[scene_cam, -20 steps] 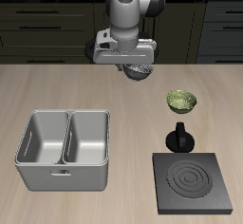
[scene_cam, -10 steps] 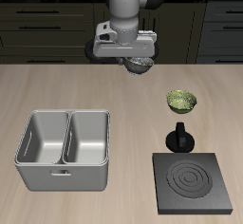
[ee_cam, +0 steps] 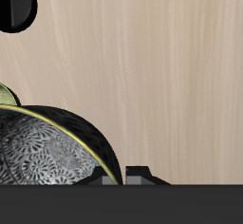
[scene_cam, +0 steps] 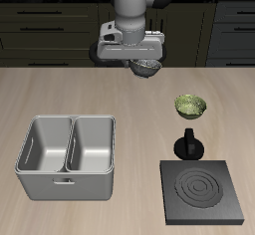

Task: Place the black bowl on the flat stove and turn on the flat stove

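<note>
My gripper [scene_cam: 143, 63] hangs above the back of the table, shut on the rim of the black bowl [scene_cam: 147, 70], which is lifted off the wood. In the wrist view the black bowl [ee_cam: 46, 154] fills the space close under the camera, speckled silvery inside with a thin yellowish rim, and both fingertips show at its edge. The flat stove [scene_cam: 202, 191], a dark square plate with ring marks, lies near the table's front edge, well apart from the bowl. Its black knob [scene_cam: 188, 144] stands just behind it.
A green-patterned bowl [scene_cam: 190, 106] sits on the table between the held bowl and the stove knob. A grey two-compartment metal basin [scene_cam: 68, 156] stands on the other side of the table. Dark cabinets run behind the table.
The gripper has risen a little with the black bowl in it since a second ago. Over the last half second it has hardly moved.
</note>
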Motion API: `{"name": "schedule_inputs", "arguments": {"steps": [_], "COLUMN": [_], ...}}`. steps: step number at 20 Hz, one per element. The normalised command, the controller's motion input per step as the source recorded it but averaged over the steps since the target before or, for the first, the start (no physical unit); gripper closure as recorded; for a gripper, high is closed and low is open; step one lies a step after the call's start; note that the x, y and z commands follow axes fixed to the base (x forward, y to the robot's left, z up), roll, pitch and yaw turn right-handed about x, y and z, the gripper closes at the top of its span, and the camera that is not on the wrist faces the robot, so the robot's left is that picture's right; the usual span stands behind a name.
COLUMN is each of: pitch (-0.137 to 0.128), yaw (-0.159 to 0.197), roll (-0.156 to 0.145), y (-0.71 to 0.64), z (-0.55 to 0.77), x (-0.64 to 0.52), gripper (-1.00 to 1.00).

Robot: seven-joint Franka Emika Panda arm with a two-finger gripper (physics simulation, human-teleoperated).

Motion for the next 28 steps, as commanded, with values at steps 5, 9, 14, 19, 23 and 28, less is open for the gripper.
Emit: {"name": "schedule_inputs", "arguments": {"steps": [5, 9, 14, 19, 23, 28], "pitch": [0.002, -0.005, -0.011, -0.010, -0.004, -0.015], "yaw": [0.008, 0.037, 0.032, 0.024, 0.010, 0.015], "roll": [0.008, 0.024, 0.035, 0.027, 0.011, 0.005], "y": [0.05, 0.16, 0.19, 0.15, 0.15, 0.10], "z": [0.13, 0.10, 0.16, 0.16, 0.13, 0.15], "x": [0.23, 0.31, 0.35, 0.33, 0.42, 0.38], "gripper": [1.00, 1.00, 1.00, 1.00, 1.00, 1.00]}}
